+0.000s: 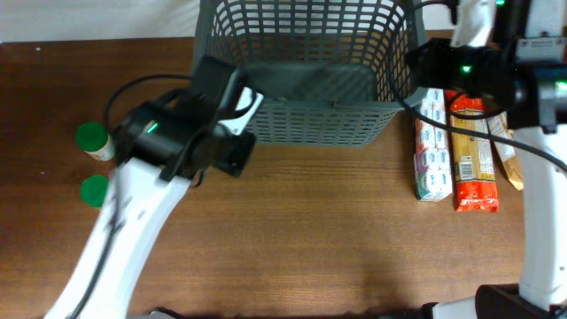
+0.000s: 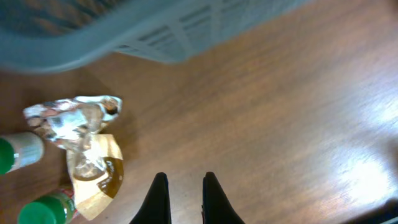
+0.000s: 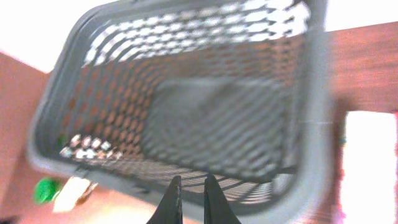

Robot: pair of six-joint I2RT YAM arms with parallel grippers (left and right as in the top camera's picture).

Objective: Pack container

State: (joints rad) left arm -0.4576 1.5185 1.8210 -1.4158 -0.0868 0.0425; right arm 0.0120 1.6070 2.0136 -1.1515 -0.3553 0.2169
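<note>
Left gripper (image 2: 185,198): I read its fingers as drawn in to a narrow gap with nothing between them. Only bare table (image 2: 280,112) shows under it. It sits outside the container (image 1: 310,122), just off the front-left corner and clear of the wall.

Right gripper (image 3: 191,200): also a narrow gap, also holding nothing. It hangs by the container's right wall. Its wrist camera looks down over the rim at the grid floor, which is blurred.

The container stands upright at the far middle of the table, between my two arms. Its far end is cut off by the top of the overhead view.

Right of the container, just past the front-right corner, three packs lie side by side with their long sides touching:
- a white-and-blue pack (image 1: 431,146), nearest the container
- an orange packet (image 1: 474,159) next to it
- a tan packet (image 1: 511,167) outermost, partly under my right arm

Left of the container, well apart from it:
- a green-capped bottle (image 1: 89,138)
- a second green-capped bottle (image 1: 93,190), further toward the front

In the left wrist view a clear crinkled bag (image 2: 74,118) and a brown packet (image 2: 99,177) lie beside those bottles. The bag is the closer of the two to the container wall. In the overhead view my left arm hides both. I cannot tell whether the bag touches the bottles.
</note>
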